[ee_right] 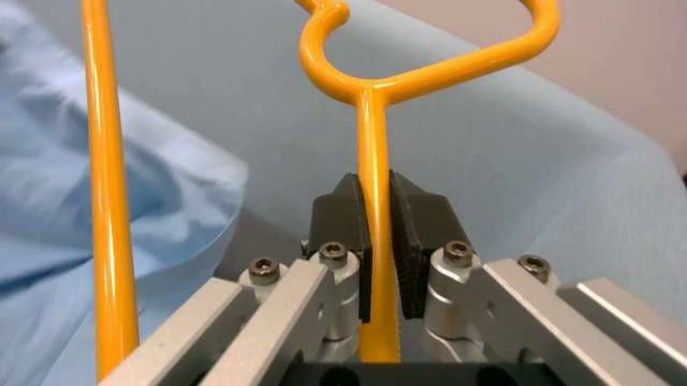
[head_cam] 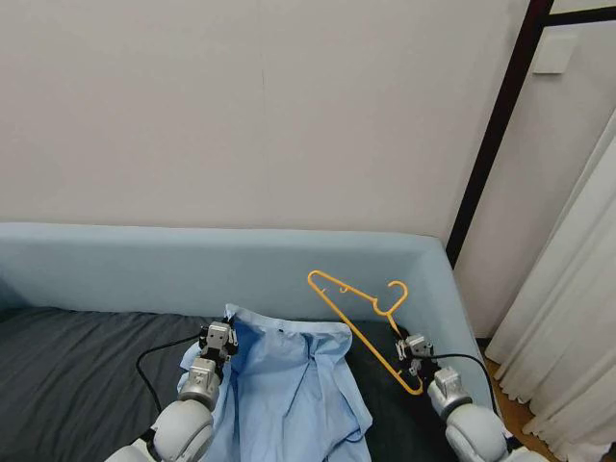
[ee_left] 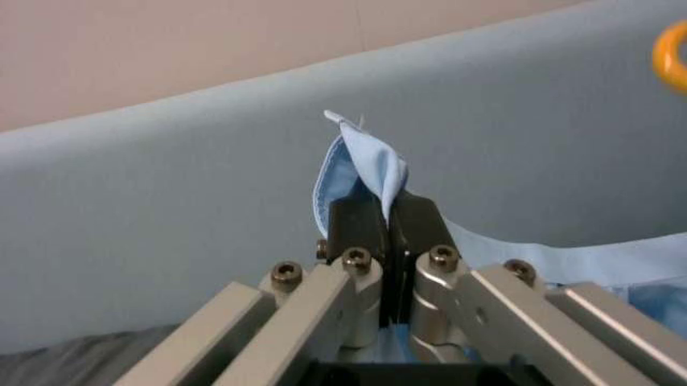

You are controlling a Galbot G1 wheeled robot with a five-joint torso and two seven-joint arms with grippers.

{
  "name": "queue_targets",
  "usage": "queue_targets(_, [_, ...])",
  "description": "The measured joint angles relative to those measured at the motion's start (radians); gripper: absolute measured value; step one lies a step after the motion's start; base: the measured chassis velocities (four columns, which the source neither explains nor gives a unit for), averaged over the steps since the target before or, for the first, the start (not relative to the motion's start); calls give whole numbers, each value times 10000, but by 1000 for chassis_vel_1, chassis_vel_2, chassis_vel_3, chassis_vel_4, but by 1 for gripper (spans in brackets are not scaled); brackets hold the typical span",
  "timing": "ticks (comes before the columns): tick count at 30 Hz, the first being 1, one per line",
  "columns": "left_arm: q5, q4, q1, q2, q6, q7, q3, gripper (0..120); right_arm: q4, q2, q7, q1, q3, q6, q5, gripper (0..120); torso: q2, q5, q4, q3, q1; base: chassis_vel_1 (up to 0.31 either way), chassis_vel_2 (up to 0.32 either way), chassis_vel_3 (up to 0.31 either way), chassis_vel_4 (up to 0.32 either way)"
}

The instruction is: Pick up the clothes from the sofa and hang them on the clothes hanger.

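Note:
A light blue shirt [head_cam: 289, 385] lies spread on the dark sofa seat [head_cam: 77, 356]. My left gripper [head_cam: 219, 339] is shut on the shirt's upper left corner; in the left wrist view a fold of blue cloth [ee_left: 371, 173] sticks out from between the closed fingers [ee_left: 359, 229]. An orange wire hanger [head_cam: 361, 322] is held tilted to the right of the shirt. My right gripper [head_cam: 414, 348] is shut on its rod; the right wrist view shows the orange rod [ee_right: 371, 193] pinched between the black pads [ee_right: 421, 221], with the hook [ee_right: 429, 40] beyond.
The pale blue sofa backrest [head_cam: 192, 265] runs behind the shirt, with the sofa's arm [head_cam: 452, 298] at the right. A white wall rises behind. A dark door frame [head_cam: 496, 125] and white curtains [head_cam: 577, 318] stand to the right.

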Motion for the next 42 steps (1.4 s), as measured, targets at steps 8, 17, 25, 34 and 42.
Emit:
queue_targets(8, [-39,-275,118,97,54,-5,83,0,222,146,241,-825,-275,721,-2839,5,1,0,-1,0,0,0,0,0,0])
queue_targets(17, [73,-738,534,285,71,12,101,0,-483,572,238,-411,-1141,925,-3909,5,0,0,1,1,0,0,0,0,0])
queue_targets(25, [393,-1240,1233,467,107,125,95,0,-1074,907,365,510,-1965,747,-3770,5,0,-1,3,1,0,0,0,0,0])
queue_targets(34, [481,-1270,1128,422,117,180,342,0,-1635,1373,476,1331,-2753,654,-3802,5,0,0,1,1,0,0,0,0,0])
queue_targets(42, [310,-1233,533,375,146,198,828,0,-2474,1949,664,2176,-3323,830,-4713,5,0,-1,0,2,1,0,0,0,0])
